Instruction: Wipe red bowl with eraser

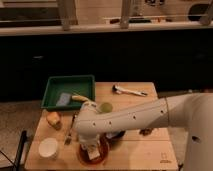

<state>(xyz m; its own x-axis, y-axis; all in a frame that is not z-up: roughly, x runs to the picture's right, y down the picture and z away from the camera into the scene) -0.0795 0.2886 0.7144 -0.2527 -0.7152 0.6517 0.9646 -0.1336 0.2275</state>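
Gripper (91, 148), grasp impossible to tell, hangs over small whitish eraser block (93, 155) in shallow reddish-brown bowl (104, 153); hard pressing could tip the bowl.

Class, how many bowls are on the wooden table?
2. The red bowl sits at the front edge, beneath the tool; a dark bowl lies beside it, mostly hidden by the arm. More may be hidden.

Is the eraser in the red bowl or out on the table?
In: the eraser lies inside the red bowl, directly beneath the gripper.
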